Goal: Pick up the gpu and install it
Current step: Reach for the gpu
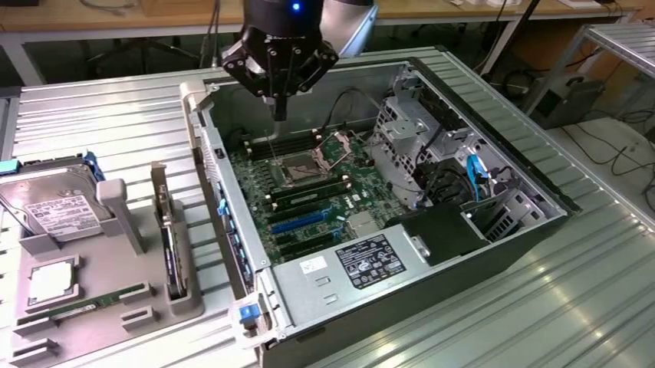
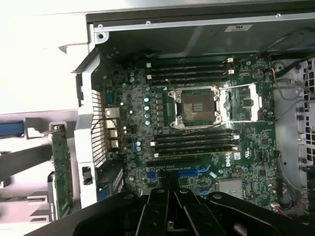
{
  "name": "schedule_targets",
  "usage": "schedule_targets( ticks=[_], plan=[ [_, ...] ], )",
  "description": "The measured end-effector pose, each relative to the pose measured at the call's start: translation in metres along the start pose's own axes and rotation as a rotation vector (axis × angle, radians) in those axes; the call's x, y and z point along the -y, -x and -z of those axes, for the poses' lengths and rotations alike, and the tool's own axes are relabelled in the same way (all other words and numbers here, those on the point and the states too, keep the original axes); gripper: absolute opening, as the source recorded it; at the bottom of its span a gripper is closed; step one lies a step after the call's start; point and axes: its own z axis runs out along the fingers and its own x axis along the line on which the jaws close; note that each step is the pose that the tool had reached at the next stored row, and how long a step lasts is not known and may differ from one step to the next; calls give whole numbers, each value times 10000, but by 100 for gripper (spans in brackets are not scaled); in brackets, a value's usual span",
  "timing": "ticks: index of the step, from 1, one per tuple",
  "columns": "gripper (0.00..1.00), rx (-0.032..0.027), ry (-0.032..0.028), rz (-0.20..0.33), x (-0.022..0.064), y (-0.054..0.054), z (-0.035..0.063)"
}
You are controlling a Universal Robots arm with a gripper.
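The gpu (image 1: 170,249) stands on edge in a slot of the grey holder (image 1: 123,222) at the exterior view's left, its silver bracket up, outside the open computer case (image 1: 409,199). In the wrist view the gpu (image 2: 60,167) appears as a thin green board beside the case wall. My gripper (image 1: 278,113) hangs over the back of the motherboard (image 1: 307,192), fingers shut together with nothing between them. In the wrist view the gripper (image 2: 166,183) points down above the blue expansion slots (image 2: 189,173).
A silver hard drive (image 1: 57,207), a processor chip (image 1: 51,280) and a green memory stick (image 1: 87,303) lie in the holder. Inside the case are the open CPU socket (image 2: 197,105), drive cage (image 1: 409,130), cables (image 1: 476,172) and power supply (image 1: 358,264).
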Motion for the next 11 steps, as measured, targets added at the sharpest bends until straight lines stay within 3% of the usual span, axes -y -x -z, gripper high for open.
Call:
schedule_targets(
  ticks=[4,6,11],
  plan=[
    [11,0,0,0,61,-196,8],
    [11,0,0,-1,110,-355,13],
    [11,1,1,-1,176,-583,18]
  ],
)
